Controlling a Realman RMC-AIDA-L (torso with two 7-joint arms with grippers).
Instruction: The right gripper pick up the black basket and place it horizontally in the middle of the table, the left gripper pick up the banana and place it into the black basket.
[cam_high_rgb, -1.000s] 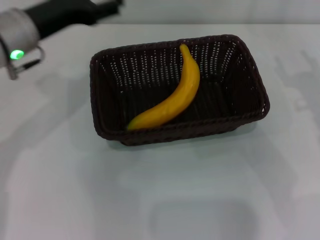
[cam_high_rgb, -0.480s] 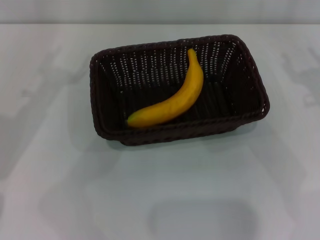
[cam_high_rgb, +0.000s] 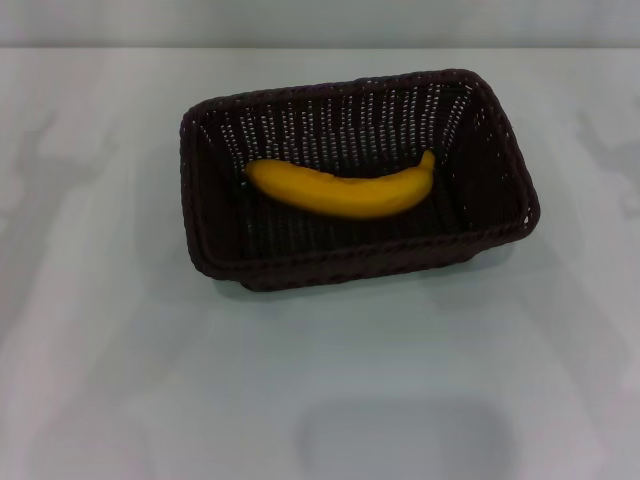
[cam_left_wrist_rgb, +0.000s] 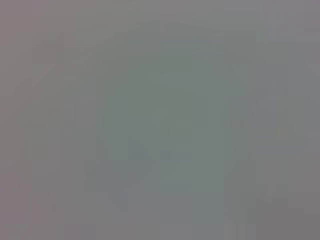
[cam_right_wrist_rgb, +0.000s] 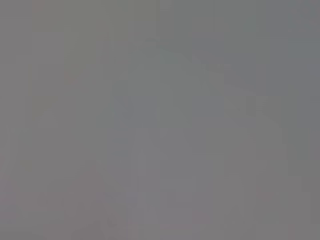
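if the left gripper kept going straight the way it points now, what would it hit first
Cannot say: neither gripper shows in any view, and both wrist views are blank grey. The head view shows only the banana lying inside the black basket on the table.

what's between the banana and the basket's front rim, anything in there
Nothing. In the head view the banana lies lengthwise inside the black basket, and the stretch from it to the near rim is only bare woven floor and wall. Neither gripper is in view.
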